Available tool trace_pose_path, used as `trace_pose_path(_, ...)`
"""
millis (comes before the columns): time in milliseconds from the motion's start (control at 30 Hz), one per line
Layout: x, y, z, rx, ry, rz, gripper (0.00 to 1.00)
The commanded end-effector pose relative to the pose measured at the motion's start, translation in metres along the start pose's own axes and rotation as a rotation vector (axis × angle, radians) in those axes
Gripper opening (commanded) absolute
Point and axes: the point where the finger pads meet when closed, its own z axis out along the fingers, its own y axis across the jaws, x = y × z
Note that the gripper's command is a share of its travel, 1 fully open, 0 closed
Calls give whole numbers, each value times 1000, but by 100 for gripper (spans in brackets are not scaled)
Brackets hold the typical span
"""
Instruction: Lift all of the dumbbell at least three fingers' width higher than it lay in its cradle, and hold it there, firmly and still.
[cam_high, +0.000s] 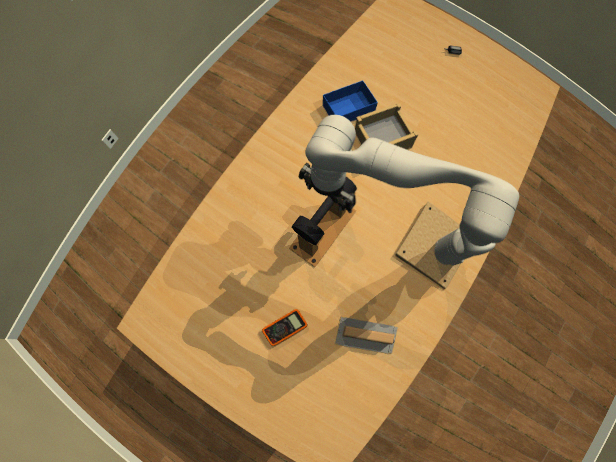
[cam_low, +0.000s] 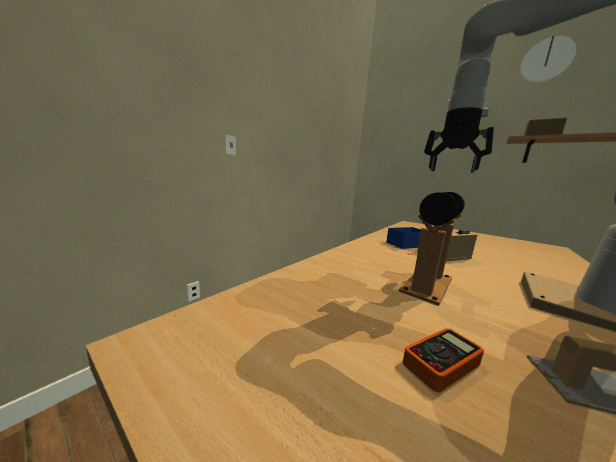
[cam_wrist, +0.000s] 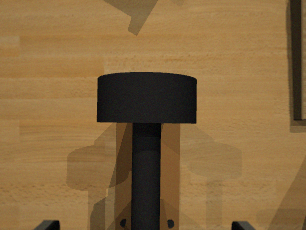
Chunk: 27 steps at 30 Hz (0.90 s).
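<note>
The black dumbbell (cam_low: 441, 207) lies across the top of its wooden cradle stand (cam_low: 430, 267) on the table. In the top view one end weight (cam_high: 307, 229) and part of the bar show; the far end is hidden under my wrist. My gripper (cam_low: 453, 162) is open and empty, hanging a short way above the dumbbell. In the wrist view the bar (cam_wrist: 146, 175) runs up the middle to one end weight (cam_wrist: 146, 98), and my two fingertips show only at the bottom corners, one on each side of the bar.
An orange multimeter (cam_high: 284, 327) and a grey plate with a wooden block (cam_high: 367, 335) lie near the table's front. A blue bin (cam_high: 349, 99) and a wooden box (cam_high: 385, 128) stand behind the cradle. The arm's base plate (cam_high: 429, 243) is to the right.
</note>
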Motion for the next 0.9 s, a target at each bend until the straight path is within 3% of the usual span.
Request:
trace_pose_path(0,1,-1,1,0,2,4,100)
trace_pose_path(233,1,-1,4,0,2,4,100)
trace_pose_path(500,0,-2,26,-1,1,4,100)
trace_pose_path(867,0,-2,88,-1,1,5,100)
